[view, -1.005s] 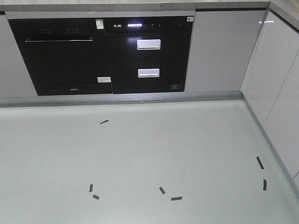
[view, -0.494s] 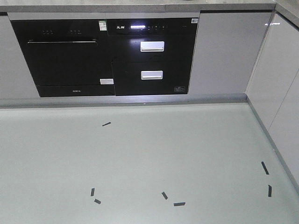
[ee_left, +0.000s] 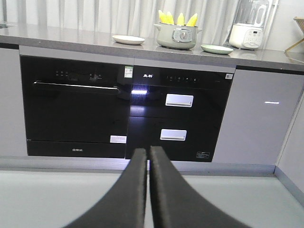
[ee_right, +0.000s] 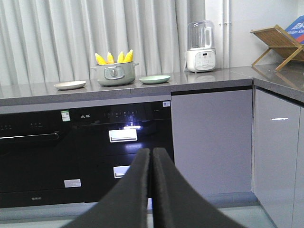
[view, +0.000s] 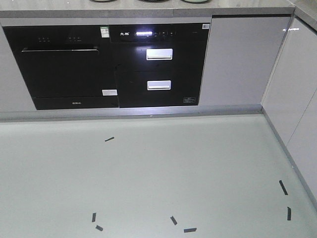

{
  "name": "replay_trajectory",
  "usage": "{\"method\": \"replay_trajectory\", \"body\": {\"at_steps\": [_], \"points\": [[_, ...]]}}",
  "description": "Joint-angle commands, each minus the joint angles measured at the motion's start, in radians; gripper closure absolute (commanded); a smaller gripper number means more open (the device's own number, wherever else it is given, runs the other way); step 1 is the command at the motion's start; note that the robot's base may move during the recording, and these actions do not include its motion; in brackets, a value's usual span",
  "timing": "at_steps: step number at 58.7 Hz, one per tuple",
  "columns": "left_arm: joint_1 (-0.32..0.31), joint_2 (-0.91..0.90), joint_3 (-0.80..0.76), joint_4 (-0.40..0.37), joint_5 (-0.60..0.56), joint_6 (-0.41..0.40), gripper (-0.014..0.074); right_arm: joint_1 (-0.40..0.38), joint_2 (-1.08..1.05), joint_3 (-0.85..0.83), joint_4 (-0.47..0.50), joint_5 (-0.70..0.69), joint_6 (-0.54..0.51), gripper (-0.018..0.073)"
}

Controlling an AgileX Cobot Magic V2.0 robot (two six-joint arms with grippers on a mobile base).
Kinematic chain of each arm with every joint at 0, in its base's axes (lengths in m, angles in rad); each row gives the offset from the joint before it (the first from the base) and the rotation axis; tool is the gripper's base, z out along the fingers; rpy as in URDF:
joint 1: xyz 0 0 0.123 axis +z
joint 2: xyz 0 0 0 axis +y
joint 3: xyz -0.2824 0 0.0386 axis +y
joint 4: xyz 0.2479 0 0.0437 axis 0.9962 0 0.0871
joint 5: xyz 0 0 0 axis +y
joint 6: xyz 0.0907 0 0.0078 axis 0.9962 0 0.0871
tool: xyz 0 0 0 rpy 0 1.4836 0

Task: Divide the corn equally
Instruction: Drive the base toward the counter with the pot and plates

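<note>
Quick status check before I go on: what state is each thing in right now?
Grey-green round pot: lidless, upright.
Yellow corn cobs: four, standing upright in it.
White round plate: empty.
Pale green round plate: empty.
Black oven door: closed.
Left gripper: shut, empty.
Right gripper: shut, empty.
</note>
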State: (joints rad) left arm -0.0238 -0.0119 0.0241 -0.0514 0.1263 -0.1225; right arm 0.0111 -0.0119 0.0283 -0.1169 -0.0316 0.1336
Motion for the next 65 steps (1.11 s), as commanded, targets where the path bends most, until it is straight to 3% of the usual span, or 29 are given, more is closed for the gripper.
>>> {"method": "replay_trajectory", "body": {"at_steps": [1, 65], "points": [[-0.001, 0.006, -0.023, -0.001, -0.074, -0.008, 0.0603, -0.004, -0.007, 0.018, -0.009, -0.073, 0.0, 0.0561], [-0.001, 0.006, -0.023, -0.001, -0.074, -0.008, 0.0603, -0.004, -0.007, 0.018, -0.009, -0.073, 0.0, 0.0561]]}}
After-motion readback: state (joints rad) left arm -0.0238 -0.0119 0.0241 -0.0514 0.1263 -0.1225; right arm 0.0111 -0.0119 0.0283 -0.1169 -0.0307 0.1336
